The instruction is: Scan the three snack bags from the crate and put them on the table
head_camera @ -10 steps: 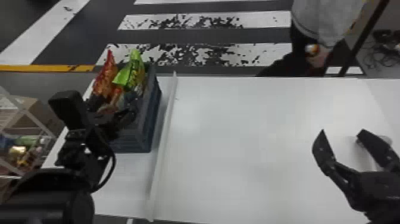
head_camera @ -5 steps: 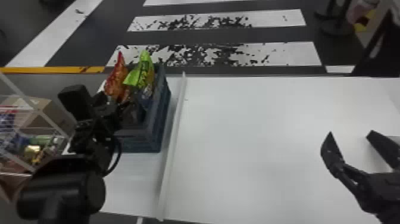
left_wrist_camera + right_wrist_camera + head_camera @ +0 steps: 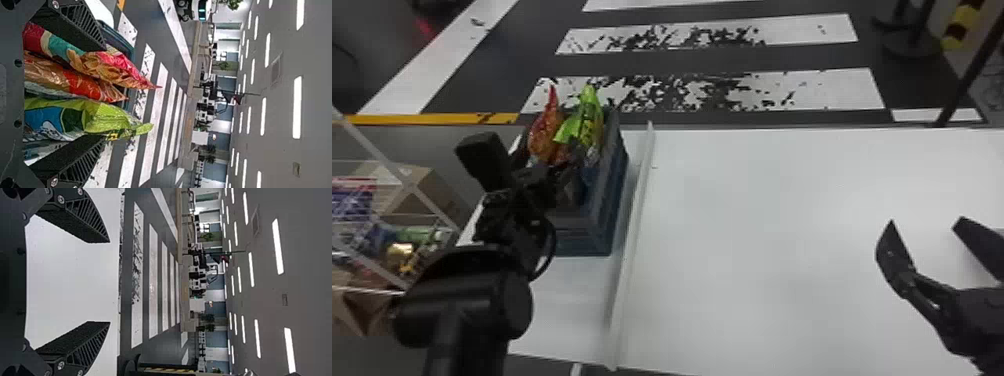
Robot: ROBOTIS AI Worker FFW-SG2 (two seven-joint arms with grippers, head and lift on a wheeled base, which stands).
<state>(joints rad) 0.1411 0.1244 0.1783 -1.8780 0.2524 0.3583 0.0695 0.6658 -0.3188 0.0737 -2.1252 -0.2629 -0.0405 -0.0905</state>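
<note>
My left gripper (image 3: 567,175) is over the near part of the blue-grey crate (image 3: 607,200), where a red-orange bag (image 3: 544,135) and a green bag (image 3: 587,125) stand upright. In the left wrist view, the open left gripper (image 3: 103,94) has three bags between its spread fingers: a pink-and-teal one (image 3: 105,66), a red-brown one (image 3: 78,80) and a green one (image 3: 94,117). On the right, my right gripper (image 3: 927,225) stands open above the white table (image 3: 782,250); in the right wrist view the right gripper (image 3: 109,282) holds nothing.
A white raised strip (image 3: 634,235) runs along the table just right of the crate. At the far left stands a wire rack (image 3: 392,175) with packages and a cardboard box (image 3: 407,195). A dark pole (image 3: 967,75) rises beyond the table's far right.
Table, crate and both arms appear shifted slightly right in the head view. The person formerly behind the table's far edge has moved away to the right. Both grippers look otherwise unchanged.
</note>
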